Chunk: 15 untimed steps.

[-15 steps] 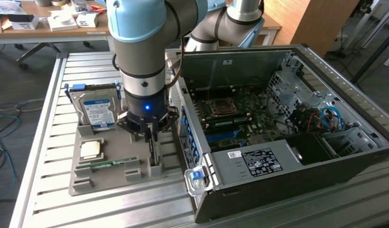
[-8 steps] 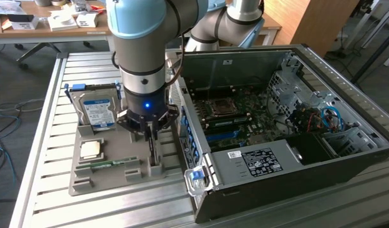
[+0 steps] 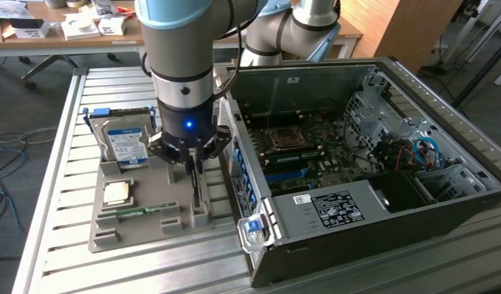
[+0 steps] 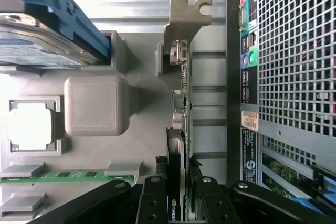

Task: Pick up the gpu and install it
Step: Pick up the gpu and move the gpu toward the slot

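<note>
The gpu (image 3: 196, 191) stands on edge in a slot of the grey holder (image 3: 144, 236), beside the open computer case (image 3: 357, 184). My gripper (image 3: 192, 164) comes straight down onto its upper edge. In the wrist view the gpu (image 4: 181, 108) shows edge-on as a thin card, with its metal bracket (image 4: 186, 17) at the far end. The gripper (image 4: 178, 205) has a black finger (image 4: 152, 205) pressed against each face of the card, so it is shut on it. The card's lower edge still sits in the holder.
The holder also carries a silver hard drive with a blue label (image 3: 125, 144), a square processor chip (image 3: 118, 193) and a green memory stick (image 3: 140, 211). The case's rear panel (image 4: 294, 77) stands close beside the card. The motherboard (image 3: 304, 150) lies exposed inside.
</note>
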Available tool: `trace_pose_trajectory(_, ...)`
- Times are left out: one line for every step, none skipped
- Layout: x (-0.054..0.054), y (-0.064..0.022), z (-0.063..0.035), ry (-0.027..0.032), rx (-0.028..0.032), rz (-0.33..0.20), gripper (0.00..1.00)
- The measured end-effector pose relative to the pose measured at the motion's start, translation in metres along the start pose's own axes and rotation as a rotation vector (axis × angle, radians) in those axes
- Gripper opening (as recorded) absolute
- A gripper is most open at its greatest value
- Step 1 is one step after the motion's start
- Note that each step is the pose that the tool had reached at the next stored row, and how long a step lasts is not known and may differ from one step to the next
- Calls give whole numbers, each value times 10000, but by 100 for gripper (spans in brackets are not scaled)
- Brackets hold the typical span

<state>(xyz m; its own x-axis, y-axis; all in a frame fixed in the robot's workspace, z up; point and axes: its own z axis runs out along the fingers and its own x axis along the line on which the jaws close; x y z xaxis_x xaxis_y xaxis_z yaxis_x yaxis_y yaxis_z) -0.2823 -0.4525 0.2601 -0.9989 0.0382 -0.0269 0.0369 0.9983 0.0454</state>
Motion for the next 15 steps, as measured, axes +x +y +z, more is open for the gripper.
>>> trace_pose_trajectory(-1,1,-34,2,1,-7,26)
trace_pose_trajectory(-2,3,-67,1,0,-13,26)
trace_pose_trajectory(-3,5,-103,1,0,-20,26)
trace_pose_trajectory(-4,6,-141,3,0,-26,26)
trace_pose_trajectory(-5,8,-181,3,1,-32,26)
trace_pose_trajectory(-6,10,-222,2,-1,-37,26)
trace_pose_trajectory(-7,12,-263,2,0,-42,26)
trace_pose_trajectory(-8,14,-303,2,0,-46,26)
trace_pose_trajectory(-9,16,-349,3,0,-51,26)
trace_pose_trajectory(-11,18,-391,2,-1,-55,26)
trace_pose_trajectory(-12,20,-435,2,-1,-59,26)
trace_pose_trajectory(-13,22,-480,2,-1,-63,26)
trace_pose_trajectory(-14,24,-523,2,-1,-67,26)
trace_pose_trajectory(-15,26,-572,2,-1,-71,26)
trace_pose_trajectory(-17,28,-617,2,-2,-74,26)
